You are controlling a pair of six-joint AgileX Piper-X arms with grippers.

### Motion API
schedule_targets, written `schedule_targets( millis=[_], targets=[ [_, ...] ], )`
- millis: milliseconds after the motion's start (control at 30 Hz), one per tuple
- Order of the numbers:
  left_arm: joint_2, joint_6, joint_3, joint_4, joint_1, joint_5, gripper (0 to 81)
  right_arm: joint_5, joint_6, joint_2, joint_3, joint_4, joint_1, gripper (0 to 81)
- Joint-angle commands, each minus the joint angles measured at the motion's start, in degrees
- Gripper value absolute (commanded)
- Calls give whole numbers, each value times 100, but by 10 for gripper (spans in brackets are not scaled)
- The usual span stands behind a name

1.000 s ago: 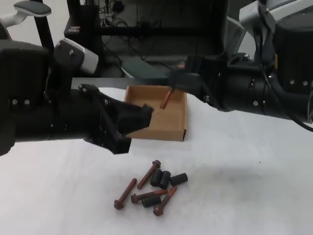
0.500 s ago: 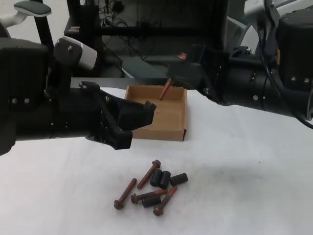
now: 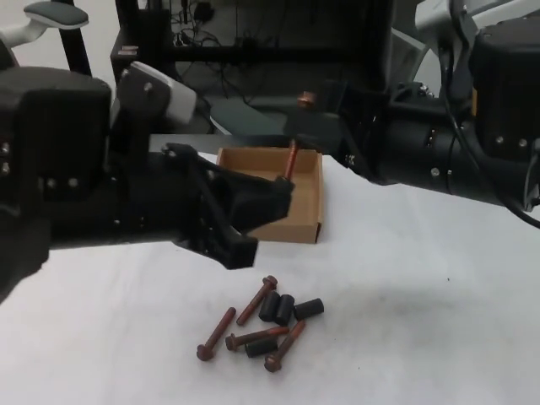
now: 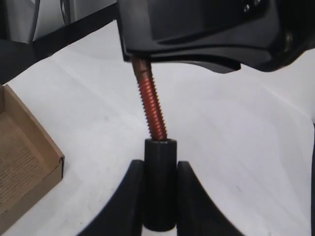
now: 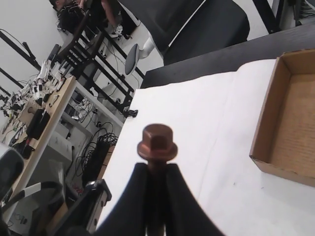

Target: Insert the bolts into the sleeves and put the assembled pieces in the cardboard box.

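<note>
My left gripper (image 4: 160, 168) is shut on an upright black sleeve (image 4: 160, 206). A copper bolt (image 4: 151, 110) stands with its threaded tip in the sleeve's open top. The bolt hangs from my right gripper (image 5: 156, 171), which is shut on the shank just under the hex head (image 5: 157, 142). In the high view the bolt (image 3: 292, 159) is upright over the back right part of the cardboard box (image 3: 309, 211), between the left gripper (image 3: 274, 198) and the right gripper (image 3: 310, 135). Several loose bolts (image 3: 256, 300) and black sleeves (image 3: 308, 309) lie on the white cloth in front.
The cardboard box (image 4: 24, 162) is open-topped, and I see nothing inside it (image 5: 295, 118). The bulky left arm (image 3: 101, 194) covers the bench's left half. The right arm (image 3: 456, 152) spans the back right. Chairs and cluttered desks stand beyond the bench.
The right gripper has swung the bolt from tilted to upright. The left arm has moved right towards it, bringing the sleeve under the bolt's tip.
</note>
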Motion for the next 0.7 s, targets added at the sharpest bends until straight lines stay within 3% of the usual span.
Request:
schedule_targets(
  millis=[0, 367, 667],
  targets=[
    [-45, 0, -5, -138, -102, -74, 17, -98, 43, -15, -20, -116, 42, 6],
    [-45, 0, -5, -145, -102, -953, 17, -98, 43, -15, -20, -116, 42, 6],
    [-45, 0, -17, -211, -87, -886, 17, -98, 43, -15, -20, -116, 42, 6]
  ],
)
